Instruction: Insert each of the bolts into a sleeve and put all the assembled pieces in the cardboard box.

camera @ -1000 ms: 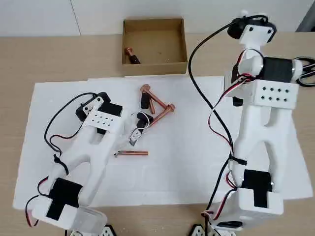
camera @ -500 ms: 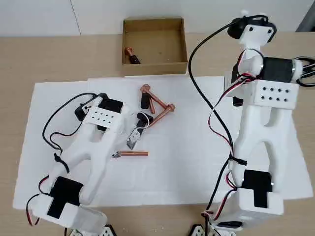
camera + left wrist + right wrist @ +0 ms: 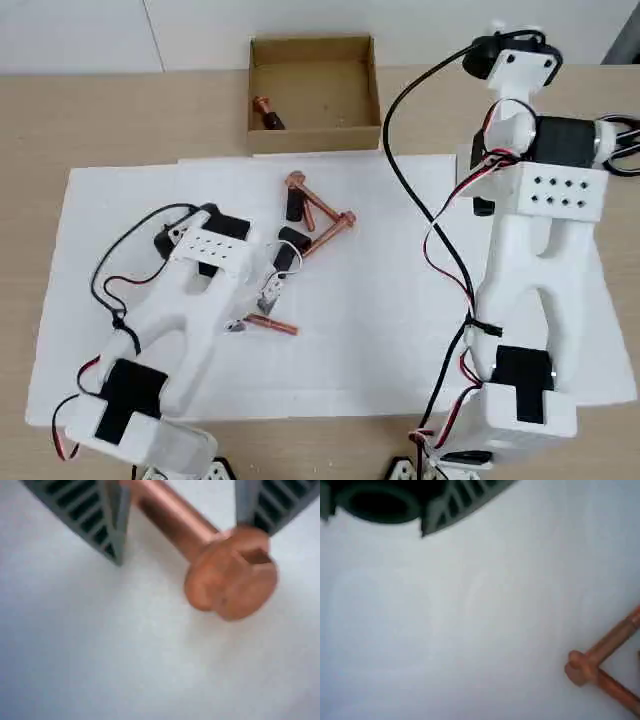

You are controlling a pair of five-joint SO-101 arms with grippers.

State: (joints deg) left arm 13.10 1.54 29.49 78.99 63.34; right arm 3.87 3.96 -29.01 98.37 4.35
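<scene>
One bolt (image 3: pixel 212 560) lies flat on the white sheet (image 3: pixel 400 330) | left gripper (image 3: pixel 177 535) spread, jaws straddling its shank just behind the head | judgement: centre the shank, close squarely, avoid rolling it

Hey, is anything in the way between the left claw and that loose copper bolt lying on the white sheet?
Nothing visible is. The left claw is open and sits astride the bolt, whose shaft lies inside the gap on the white sheet.
</scene>
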